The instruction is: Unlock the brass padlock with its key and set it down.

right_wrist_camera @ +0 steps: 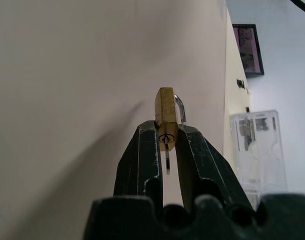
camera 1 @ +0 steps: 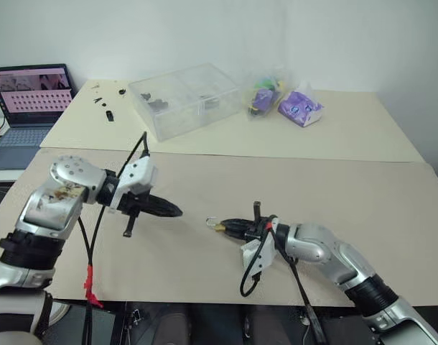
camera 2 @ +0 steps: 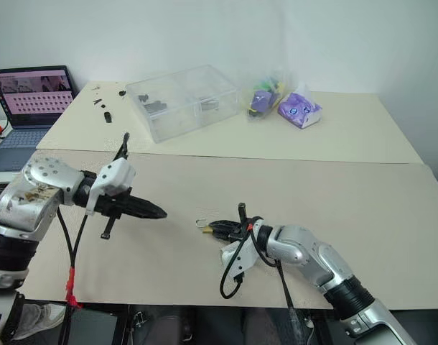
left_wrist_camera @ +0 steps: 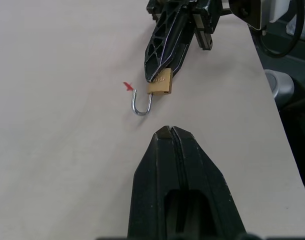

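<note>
The brass padlock (right_wrist_camera: 166,106) is pinched by its body between the fingers of my right gripper (camera 1: 223,227), low over the beige table near its front middle. Its silver shackle (left_wrist_camera: 141,105) hangs swung open like a hook, one end free. The key (right_wrist_camera: 167,161) sticks out of the keyhole on the padlock's underside, pointing back between my right fingers (right_wrist_camera: 146,150). My left gripper (camera 1: 177,211) is shut on nothing; it hovers a short way to the left of the padlock, tips pointing at it.
A tiny red speck (left_wrist_camera: 127,86) lies on the table (camera 1: 334,194) beside the shackle. At the back stand a clear plastic box (camera 1: 184,99), purple packets (camera 1: 299,106), small black parts (camera 1: 108,113) and a laptop (camera 1: 29,100) at far left.
</note>
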Controlling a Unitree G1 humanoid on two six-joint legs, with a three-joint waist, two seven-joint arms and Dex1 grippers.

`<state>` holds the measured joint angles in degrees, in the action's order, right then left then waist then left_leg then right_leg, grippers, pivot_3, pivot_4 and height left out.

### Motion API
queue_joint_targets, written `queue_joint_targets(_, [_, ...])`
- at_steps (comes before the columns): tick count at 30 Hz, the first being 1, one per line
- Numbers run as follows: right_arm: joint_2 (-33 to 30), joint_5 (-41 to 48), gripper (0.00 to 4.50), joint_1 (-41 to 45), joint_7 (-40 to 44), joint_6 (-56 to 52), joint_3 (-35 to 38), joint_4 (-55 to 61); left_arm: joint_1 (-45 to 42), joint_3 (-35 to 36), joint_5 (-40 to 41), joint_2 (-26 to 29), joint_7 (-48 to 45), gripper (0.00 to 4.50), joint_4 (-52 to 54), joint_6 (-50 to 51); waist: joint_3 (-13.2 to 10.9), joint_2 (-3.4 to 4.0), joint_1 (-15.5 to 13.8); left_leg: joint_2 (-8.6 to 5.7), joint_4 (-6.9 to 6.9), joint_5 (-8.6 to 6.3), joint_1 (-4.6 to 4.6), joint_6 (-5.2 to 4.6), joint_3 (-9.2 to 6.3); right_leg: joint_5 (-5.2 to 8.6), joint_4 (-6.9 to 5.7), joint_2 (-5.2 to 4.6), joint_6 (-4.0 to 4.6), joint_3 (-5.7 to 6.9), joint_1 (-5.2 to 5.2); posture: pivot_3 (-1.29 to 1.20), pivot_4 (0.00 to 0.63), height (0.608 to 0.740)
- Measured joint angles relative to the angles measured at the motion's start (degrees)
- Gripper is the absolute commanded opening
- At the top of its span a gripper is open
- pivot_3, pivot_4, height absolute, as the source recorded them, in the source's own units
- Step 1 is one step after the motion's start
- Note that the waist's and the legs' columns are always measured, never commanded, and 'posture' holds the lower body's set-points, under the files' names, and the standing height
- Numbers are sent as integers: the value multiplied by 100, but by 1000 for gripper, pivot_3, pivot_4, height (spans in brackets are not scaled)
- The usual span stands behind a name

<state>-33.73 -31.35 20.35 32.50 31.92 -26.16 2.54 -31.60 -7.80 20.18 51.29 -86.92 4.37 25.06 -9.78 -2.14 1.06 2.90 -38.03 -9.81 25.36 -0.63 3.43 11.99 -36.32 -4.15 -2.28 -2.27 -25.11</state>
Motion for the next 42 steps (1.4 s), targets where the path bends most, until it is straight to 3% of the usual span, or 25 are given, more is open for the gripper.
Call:
queue_joint_targets(15, [239,572,65,349,756,-149,-65,-646,271,-39,11,113,81,0,369,-99,0,0,-27,0,0,0,-1,0,1,2,0,0,1,1,2,0,150,726])
queue_joint_targets(17, [265,605,1078,347,817,-222,-63,-646,270,-59,10,107,88,0,369,-110,0,0,-27,-1,0,0,-1,0,1,2,0,0,1,1,2,0,150,726])
queue_joint_targets(21, [315,865,2307,318,954,-510,-13,-603,266,-132,-7,77,93,0,366,-134,0,0,-28,-1,0,0,-2,0,2,1,0,0,1,1,3,0,150,726])
queue_joint_targets(23, [333,932,3139,312,969,-659,33,-509,264,-157,-18,61,94,0,365,-140,0,0,-29,-1,0,0,-2,0,1,2,0,0,1,1,3,0,150,726])
queue_joint_targets(24, [334,960,3296,301,974,-746,52,-455,262,-167,-26,54,95,0,364,-144,0,0,-32,-1,0,0,-2,0,1,2,1,0,1,1,3,0,150,726])
queue_joint_targets(28, [315,1295,3296,118,1328,-1397,175,-57,258,-215,-57,-1,102,0,341,-236,0,0,-44,-2,0,0,0,0,1,2,3,-1,1,1,5,0,150,726])
queue_joint_targets(36, [-77,2916,3296,-556,2249,-3697,795,1405,209,-213,26,-204,253,0,295,-235,0,0,-47,1,0,-1,-5,1,1,1,0,-2,0,2,7,0,150,726])
queue_joint_targets(42, [427,4025,3296,-559,1576,-5469,1929,1787,308,-189,155,-310,449,0,370,-112,0,0,-38,2,2,-1,-4,1,1,0,2,-2,1,3,5,0,150,726])
